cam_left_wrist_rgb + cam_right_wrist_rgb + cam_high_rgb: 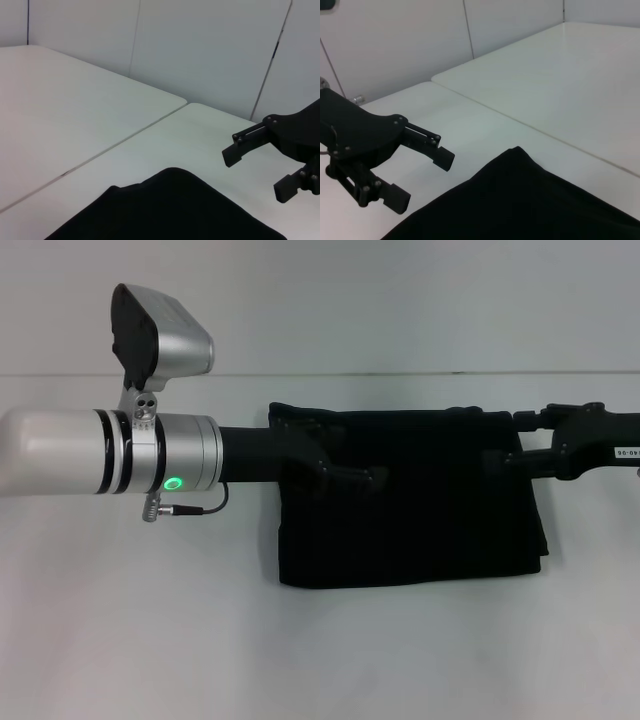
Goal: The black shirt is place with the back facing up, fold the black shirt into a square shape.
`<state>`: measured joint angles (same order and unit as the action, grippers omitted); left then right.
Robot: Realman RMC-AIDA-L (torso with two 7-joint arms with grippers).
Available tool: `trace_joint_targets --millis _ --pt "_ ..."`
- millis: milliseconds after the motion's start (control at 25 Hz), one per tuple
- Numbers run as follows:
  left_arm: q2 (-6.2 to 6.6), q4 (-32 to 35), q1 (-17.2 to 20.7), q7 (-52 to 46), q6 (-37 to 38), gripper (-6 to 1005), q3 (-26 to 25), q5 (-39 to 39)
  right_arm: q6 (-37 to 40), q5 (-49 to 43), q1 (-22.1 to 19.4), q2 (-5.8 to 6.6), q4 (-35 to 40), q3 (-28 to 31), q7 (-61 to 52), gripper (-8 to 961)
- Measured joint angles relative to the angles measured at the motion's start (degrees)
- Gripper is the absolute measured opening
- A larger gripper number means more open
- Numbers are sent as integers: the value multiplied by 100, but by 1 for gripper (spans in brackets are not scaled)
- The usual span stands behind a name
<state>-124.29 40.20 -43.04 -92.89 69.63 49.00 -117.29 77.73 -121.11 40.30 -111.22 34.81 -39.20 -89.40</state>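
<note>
Left gripper (355, 480) reaches in from the left over the black shirt (420, 530), fingers spread, nothing between them as far as the head view shows; whether the tips touch the cloth is unclear, black on black. The black shirt lies mid worktop (150, 640) as a wide folded rectangle, not yet square by the look of it, lettering not visible. Right gripper (515, 455) comes in from the right at the shirt's right edge, fingers spread too. Risks, as a guess: if either gripper pinches only the top layer, the fold underneath drags or opens; if the two lift unevenly, the rectangle skews and the edges stop lining up; the right edge already looks a bit loose near the lower corner, so a pull there could fan the layers out. The two grippers also face each other over the same cloth, so closing in together could bring them into contact. Views: the head view gives the whole shirt outline and both arms at once, but hides finger detail against the dark fabric. Left wrist view shows the right gripper (260, 165) clear against the pale worktop, fingers apart, empty, beside a rounded shirt corner (172, 210). Right wrist view shows the left gripper (422, 172) likewise open and empty, above the worktop just beside the cloth (530, 205), plus a seam between two worktop panels.
</note>
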Motion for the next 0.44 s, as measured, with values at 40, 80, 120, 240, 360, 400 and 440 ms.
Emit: trace_joint_targets --millis 40,80,120,240,360,400,440 --pt "0 0 0 -4 2 891 1 2 9 0 -5 0 0 0 -1 931" --pt "1 -2 0 -4 3 891 2 8 24 -1 -10 -1 0 0 -5 931" --pt "1 -6 0 -4 3 891 2 12 38 -1 -14 -2 0 0 -6 931" --pt "1 -7 2 11 29 891 18 29 46 -2 -19 -3 0 0 -7 931" --pt "2 -1 1 12 103 891 23 30 52 -1 -15 -4 0 0 -11 931" --pt "2 2 -2 13 118 891 20 32 59 -1 -14 -4 2 0 -24 931" --pt "3 4 -2 13 131 891 13 36 69 -1 -14 -4 4 1 -38 931"
